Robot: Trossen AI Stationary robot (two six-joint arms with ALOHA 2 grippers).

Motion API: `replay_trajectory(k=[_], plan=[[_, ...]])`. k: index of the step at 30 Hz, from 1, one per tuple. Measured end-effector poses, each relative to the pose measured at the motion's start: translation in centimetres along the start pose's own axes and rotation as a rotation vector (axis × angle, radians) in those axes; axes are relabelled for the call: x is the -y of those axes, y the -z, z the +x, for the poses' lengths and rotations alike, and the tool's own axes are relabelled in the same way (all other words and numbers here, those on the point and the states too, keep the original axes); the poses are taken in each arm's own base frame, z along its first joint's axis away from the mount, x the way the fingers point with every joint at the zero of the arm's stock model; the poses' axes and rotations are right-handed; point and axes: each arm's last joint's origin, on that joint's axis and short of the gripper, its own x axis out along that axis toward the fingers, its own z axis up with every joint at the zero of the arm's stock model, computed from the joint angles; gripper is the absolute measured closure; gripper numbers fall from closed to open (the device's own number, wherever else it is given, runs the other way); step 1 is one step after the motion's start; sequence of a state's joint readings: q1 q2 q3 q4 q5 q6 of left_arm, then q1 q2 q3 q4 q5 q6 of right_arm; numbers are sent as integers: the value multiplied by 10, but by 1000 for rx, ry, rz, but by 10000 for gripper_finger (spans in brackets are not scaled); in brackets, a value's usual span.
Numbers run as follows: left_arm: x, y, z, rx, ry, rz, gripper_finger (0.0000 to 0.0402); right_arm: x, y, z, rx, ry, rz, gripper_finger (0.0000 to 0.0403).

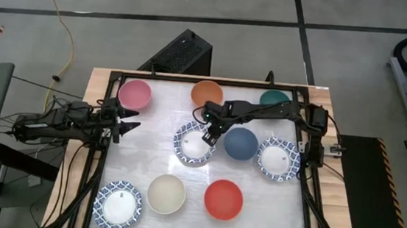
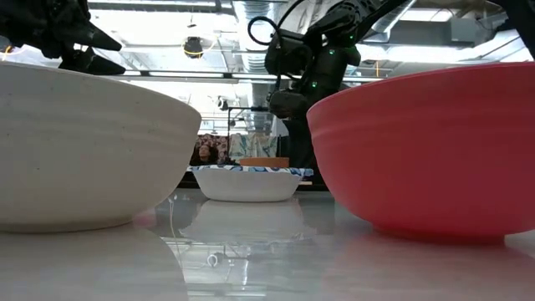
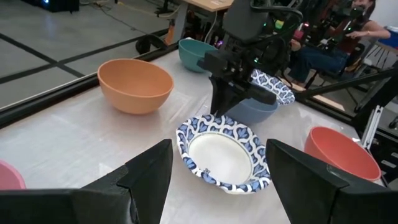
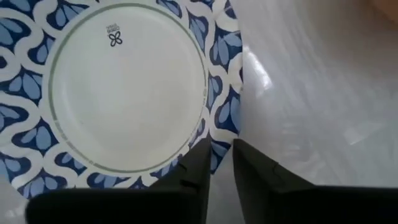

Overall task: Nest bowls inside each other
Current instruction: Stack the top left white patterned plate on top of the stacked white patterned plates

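Several bowls stand on the white table. A white bowl with a blue-patterned rim (image 1: pixel 190 145) (image 3: pixel 224 155) (image 4: pixel 124 87) sits at the middle, on its base. My right gripper (image 1: pixel 210 136) (image 4: pixel 221 168) reaches down towards its right rim and is still part open. A blue bowl (image 1: pixel 241 143) stands just right of that. My left gripper (image 1: pixel 124 122) (image 3: pixel 217 180) hangs open at the table's left edge, near the pink bowl (image 1: pixel 135 94), and touches nothing. My right gripper hovers over the patterned bowl's rim (image 4: pixel 221 140) on the side nearest the blue bowl. Both fingers are still above the rim. The fingers come steeply from above, slanting in from the table's right. The bowl rests on the table.
An orange bowl (image 1: pixel 207 94) and a green bowl (image 1: pixel 274 99) stand at the far edge. A second patterned bowl (image 1: pixel 278 159) is at the right. Along the near side stand a third patterned bowl (image 1: pixel 118 205), a cream bowl (image 1: pixel 166 193) and a red bowl (image 1: pixel 223 198).
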State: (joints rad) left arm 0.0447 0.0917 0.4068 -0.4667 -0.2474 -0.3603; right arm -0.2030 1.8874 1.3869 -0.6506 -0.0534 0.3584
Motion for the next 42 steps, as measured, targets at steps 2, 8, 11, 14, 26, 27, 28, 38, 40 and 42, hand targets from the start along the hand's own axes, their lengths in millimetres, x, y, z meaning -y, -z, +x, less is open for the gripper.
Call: replay_trajectory(k=[2,8,11,14,26,27,28,38,40,42], plan=[[0,0,0,0,0,0,154,0,0,0,-6,-5,-2,322],[0,0,0,0,1,0,154,-4,2,0,-22,-55,-68,299],[0,0,0,-1,1,0,154,-4,2,0,-21,-55,-80,266],[0,0,0,-1,2,0,154,-3,1,0,-18,-54,-77,225],[0,0,0,-4,1,0,154,-5,-2,0,16,-59,-79,171],[0,0,0,-4,0,0,154,-5,-2,0,24,-61,-80,174],[0,0,0,-4,0,0,154,-5,-3,0,27,-62,-80,176],[0,1,0,-5,-2,-2,154,-1,-4,18,10,-53,-68,184],[0,1,0,-5,-2,-2,154,1,-1,25,-21,-42,-57,185],[0,1,0,-5,-2,-2,154,0,-4,26,-10,-31,-28,189]])
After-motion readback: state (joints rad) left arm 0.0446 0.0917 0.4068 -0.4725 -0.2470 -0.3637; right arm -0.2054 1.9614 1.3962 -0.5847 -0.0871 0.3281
